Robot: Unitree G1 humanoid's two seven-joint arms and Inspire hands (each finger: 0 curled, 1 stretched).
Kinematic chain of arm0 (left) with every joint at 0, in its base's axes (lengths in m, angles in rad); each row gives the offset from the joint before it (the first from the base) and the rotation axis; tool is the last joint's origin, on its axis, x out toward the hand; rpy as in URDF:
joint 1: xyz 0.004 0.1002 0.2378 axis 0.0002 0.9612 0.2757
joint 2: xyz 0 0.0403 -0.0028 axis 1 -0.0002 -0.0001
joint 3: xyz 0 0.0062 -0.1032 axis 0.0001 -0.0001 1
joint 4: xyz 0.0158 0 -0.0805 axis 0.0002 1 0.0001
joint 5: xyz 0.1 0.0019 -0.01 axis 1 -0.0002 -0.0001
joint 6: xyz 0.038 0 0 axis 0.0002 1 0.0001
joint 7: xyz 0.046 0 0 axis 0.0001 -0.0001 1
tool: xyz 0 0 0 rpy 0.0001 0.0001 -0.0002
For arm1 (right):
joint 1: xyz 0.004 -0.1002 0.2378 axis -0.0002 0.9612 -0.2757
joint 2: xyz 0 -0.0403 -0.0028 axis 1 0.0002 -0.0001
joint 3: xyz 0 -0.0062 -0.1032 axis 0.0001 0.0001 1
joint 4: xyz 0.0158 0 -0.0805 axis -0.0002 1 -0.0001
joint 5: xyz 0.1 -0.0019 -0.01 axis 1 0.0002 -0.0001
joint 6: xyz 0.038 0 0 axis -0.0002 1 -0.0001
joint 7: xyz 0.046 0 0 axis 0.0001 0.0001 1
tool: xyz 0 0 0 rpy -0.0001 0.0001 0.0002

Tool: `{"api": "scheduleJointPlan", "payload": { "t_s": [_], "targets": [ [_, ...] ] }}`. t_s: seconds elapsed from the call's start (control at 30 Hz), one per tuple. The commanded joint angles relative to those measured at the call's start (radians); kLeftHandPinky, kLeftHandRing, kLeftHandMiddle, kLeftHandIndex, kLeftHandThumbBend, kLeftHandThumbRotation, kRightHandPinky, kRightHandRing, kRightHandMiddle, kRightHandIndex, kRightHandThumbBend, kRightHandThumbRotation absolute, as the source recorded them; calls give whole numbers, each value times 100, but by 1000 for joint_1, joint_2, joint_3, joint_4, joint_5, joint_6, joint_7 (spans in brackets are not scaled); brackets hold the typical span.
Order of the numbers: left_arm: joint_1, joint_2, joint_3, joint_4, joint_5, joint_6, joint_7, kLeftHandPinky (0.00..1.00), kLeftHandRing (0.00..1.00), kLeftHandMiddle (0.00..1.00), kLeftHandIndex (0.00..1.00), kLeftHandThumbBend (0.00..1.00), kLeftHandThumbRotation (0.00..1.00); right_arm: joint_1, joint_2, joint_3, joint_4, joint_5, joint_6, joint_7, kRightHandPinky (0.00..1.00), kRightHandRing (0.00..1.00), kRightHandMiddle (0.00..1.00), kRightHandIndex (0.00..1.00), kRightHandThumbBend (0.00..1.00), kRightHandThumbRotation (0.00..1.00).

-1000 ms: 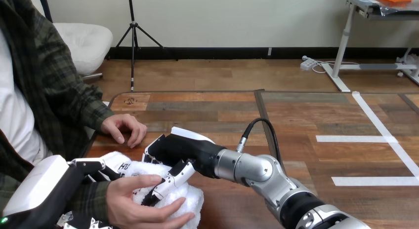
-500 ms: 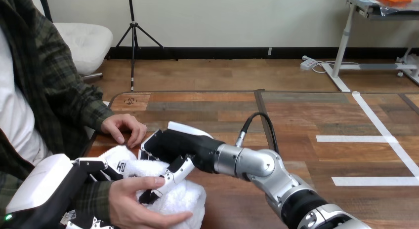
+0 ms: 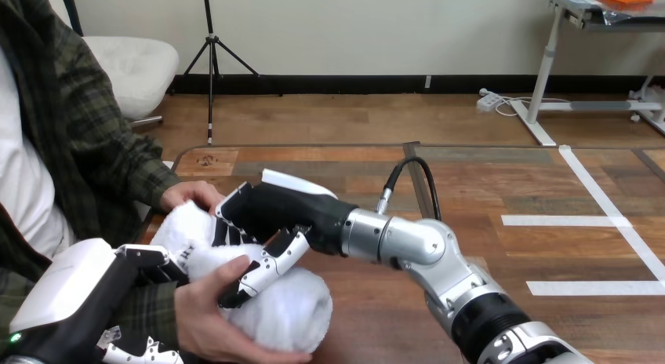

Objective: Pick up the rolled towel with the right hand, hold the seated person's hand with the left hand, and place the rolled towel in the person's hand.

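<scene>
Rolled towel (image 3: 292,307) gripped by right robot hand (image 3: 274,212), resting in person's hand (image 3: 200,317).

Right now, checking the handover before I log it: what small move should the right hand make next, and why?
Probably open the right hand and let go: the white rolled towel already lies in the person's nearer hand, whose fingers cup it from below, and the left hand is by that forearm.
</scene>
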Motion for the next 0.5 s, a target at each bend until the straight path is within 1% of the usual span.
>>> {"api": "scheduleJointPlan", "payload": {
  "t_s": [0.0, 0.23, 0.3, 0.47],
  "targets": [
    [-59, -20, -29, 43, 7, 26, 14, 47, 50, 54, 55, 99, 0, -44, -9, -12, -170, 67, -14, 63, 13, 19, 28, 33, 88, 0],
    [-63, -16, -35, 47, 26, 32, 25, 47, 51, 55, 56, 99, 0, -36, -46, -22, -189, 92, -24, 96, 12, 17, 27, 33, 88, 0],
    [-66, -16, -36, 53, 26, 29, 32, 47, 51, 55, 56, 99, 0, -35, -54, -23, -194, 98, -20, 103, 12, 17, 27, 33, 88, 0],
    [-57, -21, -32, 31, 23, 53, 27, 48, 51, 56, 56, 99, 0, -26, -79, -27, -221, 124, 2, 126, 13, 18, 27, 33, 87, 0]
  ]
}}
